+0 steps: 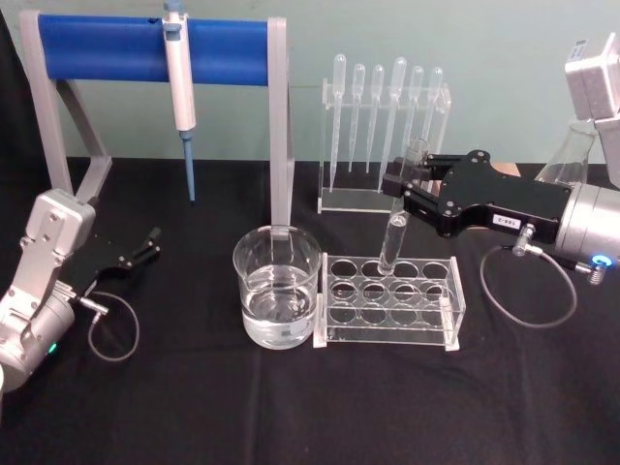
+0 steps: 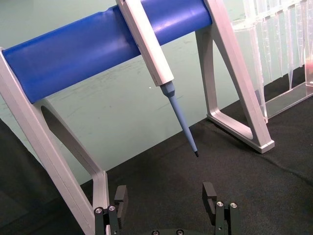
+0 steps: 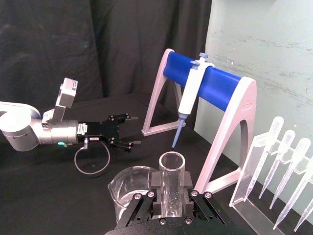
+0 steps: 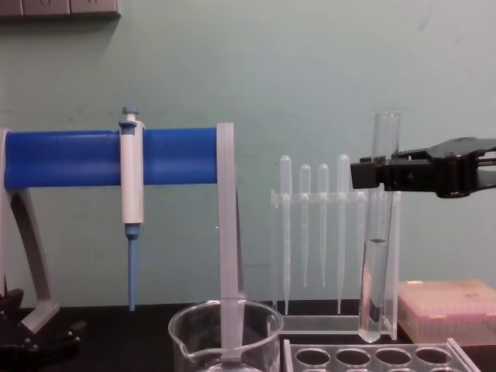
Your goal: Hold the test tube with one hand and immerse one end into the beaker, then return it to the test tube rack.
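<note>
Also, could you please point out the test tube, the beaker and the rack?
test tube (image 4: 375, 287): chest view, on its lower glass body.
beaker (image 1: 248, 291): head view, on its left glass wall.
rack (image 1: 387, 329): head view, on its clear front wall.

You see clear glossy glass in the test tube (image 4: 377, 271) and beaker (image 1: 277, 260) | your right gripper (image 1: 407, 182) looks matt black | rack (image 1: 387, 326) is clear smooth plastic | table (image 1: 291, 417) wears matt black cloth | far stand (image 1: 107, 48) has a smooth blue bar on grey metal-looking legs
</note>
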Available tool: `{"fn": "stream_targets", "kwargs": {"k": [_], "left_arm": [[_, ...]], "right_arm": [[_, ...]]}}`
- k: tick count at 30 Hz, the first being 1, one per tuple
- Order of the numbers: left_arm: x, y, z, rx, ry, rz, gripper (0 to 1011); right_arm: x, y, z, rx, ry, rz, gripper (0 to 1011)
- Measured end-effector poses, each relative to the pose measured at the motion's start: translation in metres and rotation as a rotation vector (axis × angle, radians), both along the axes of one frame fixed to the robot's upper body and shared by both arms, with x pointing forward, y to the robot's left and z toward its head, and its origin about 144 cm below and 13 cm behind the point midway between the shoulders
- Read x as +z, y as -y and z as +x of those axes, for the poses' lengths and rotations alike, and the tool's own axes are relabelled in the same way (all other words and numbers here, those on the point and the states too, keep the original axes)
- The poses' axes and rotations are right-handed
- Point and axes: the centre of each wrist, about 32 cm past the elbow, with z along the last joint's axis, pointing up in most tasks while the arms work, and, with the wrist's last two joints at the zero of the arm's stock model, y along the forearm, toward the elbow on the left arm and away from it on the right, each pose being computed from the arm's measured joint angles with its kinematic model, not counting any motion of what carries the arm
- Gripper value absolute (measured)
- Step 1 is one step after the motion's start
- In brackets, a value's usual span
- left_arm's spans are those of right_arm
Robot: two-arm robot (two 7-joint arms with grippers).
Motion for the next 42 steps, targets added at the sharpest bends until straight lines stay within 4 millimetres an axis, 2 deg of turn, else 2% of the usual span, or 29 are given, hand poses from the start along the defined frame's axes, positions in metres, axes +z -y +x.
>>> {"fn": "stream_targets", "kwargs": {"k": [42], "left_arm": [[0.0, 0.0, 0.0, 0.0, 0.0, 0.0, 1000]], "right_arm": [[0.0, 0.0, 0.0, 0.0, 0.0, 0.0, 239]]}}
